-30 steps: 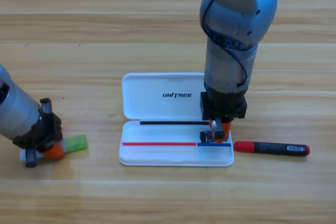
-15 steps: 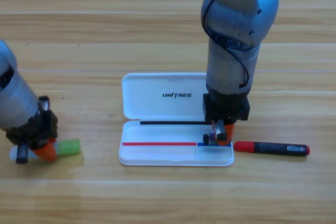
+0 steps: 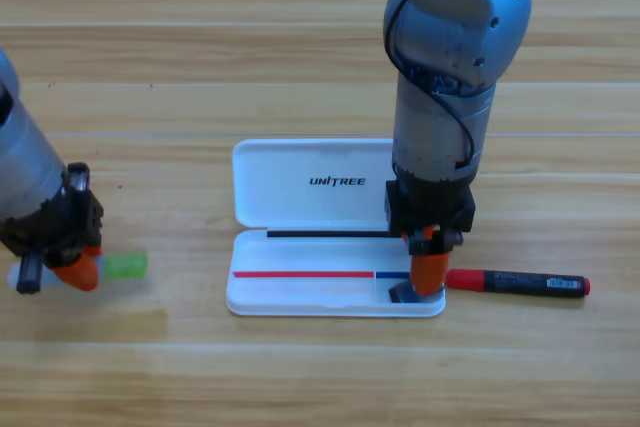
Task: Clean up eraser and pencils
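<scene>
**Eraser at case, pens outside**

R gripper [image 3: 428, 272] was pointed down in white case [image 3: 300, 297], lower-R compartment, over eraser [image 3: 403, 293]; grip cannot be told. L gripper [image 3: 75, 269] was clamped on green-ended pen [image 3: 124, 266], far L. Red-capped pen [image 3: 518, 283] lay just R of case.

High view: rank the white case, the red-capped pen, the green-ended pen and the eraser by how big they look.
1. White case, largest by far.
2. Red-capped pen.
3. Green-ended pen, unsure: the left gripper covers most of it.
4. Eraser, mostly hidden under the right gripper.
</scene>
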Robot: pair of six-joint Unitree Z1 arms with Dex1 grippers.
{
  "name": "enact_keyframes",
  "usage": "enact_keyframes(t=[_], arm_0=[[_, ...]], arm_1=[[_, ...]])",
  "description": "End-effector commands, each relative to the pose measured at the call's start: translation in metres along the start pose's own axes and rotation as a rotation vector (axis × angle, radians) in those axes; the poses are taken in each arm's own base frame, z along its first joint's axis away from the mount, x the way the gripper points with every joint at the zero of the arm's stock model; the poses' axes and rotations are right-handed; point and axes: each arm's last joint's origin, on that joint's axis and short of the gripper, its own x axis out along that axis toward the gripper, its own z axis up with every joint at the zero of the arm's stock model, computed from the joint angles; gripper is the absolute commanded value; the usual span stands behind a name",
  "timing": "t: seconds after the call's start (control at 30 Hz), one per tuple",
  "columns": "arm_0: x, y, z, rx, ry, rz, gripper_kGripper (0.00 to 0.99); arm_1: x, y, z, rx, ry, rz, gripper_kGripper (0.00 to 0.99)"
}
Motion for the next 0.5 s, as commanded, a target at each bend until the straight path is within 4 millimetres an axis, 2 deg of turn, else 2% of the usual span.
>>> enact_keyframes(t=[0.03,0.1,0.23,0.33,0.4,0.5], arm_0=[[0.001,-0.003,-0.008,-0.004,0.006,-0.024,0.074],[0.001,-0.003,-0.008,-0.004,0.008,-0.026,0.074],[-0.004,-0.003,-0.008,-0.007,-0.006,-0.014,0.075],[-0.004,-0.002,-0.008,-0.007,-0.006,-0.014,0.075],[-0.005,-0.002,-0.008,-0.007,-0.007,-0.013,0.075],[-0.010,0.000,-0.007,-0.012,-0.013,-0.008,0.075]], arm_1=[[0.009,0.008,0.008,-0.015,0.010,0.051,0.808],[-0.010,0.015,0.003,-0.019,-0.007,0.044,0.848],[-0.059,0.038,-0.018,-0.025,-0.081,0.025,0.850],[-0.086,0.052,-0.036,-0.022,-0.122,-0.001,0.850],[-0.097,0.055,-0.052,0.000,-0.132,-0.013,0.850],[-0.099,0.053,-0.074,0.026,-0.116,-0.010,0.848]])
